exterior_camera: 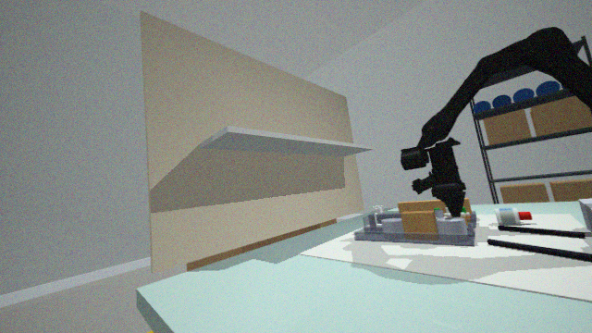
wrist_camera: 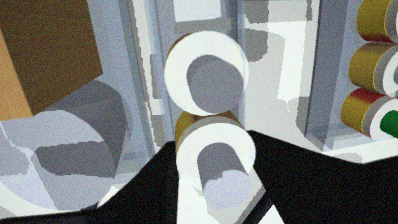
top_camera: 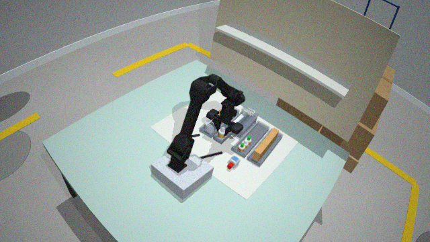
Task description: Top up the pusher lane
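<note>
The white-capped jar (wrist_camera: 216,156) with the amber body is clamped between the gripper's (wrist_camera: 215,200) dark fingers, which close on its sides and hold it upright from above, low over the front end of the grey pusher lane (top_camera: 220,134). Just ahead of it in the wrist view, a second white-capped jar (wrist_camera: 206,72) stands in the same lane, the two caps nearly touching. Whether the held jar's base is down on the lane floor is hidden.

In my judgement the risks run outward like this: a grip that slips lets the jar tilt or ride up on the low front stop; releasing before it sits behind that stop lets the spring shove both jars forward; pushing off-line catches a lane wall. The neighbouring lane of green-capped jars (top_camera: 248,138) and the cardboard box (top_camera: 265,144) are close enough to be brushed.
</note>
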Controlling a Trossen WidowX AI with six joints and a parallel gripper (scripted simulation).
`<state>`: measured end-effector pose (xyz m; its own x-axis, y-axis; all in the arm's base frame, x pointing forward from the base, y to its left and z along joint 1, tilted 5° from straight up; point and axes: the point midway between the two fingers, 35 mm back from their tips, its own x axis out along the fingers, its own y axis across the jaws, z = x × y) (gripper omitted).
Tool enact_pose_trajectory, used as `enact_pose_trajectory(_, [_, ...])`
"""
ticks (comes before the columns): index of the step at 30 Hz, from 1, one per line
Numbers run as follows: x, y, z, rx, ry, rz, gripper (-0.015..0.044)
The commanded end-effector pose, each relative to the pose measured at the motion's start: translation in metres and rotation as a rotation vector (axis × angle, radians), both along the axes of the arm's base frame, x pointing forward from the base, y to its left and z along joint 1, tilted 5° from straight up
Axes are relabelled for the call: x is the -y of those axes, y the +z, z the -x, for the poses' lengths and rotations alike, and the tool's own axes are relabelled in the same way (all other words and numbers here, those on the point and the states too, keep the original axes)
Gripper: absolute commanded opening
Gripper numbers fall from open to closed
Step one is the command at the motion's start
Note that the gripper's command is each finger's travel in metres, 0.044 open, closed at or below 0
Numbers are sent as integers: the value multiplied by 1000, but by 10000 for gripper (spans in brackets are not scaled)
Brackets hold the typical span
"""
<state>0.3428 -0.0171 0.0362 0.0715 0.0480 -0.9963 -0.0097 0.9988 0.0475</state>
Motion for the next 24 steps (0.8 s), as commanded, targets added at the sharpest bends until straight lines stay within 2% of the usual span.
enact_pose_trajectory(1, [0, 0, -5, 22, -5, -1, 0])
enact_pose_trajectory(24, [-1, -9, -4, 21, -5, -1, 0])
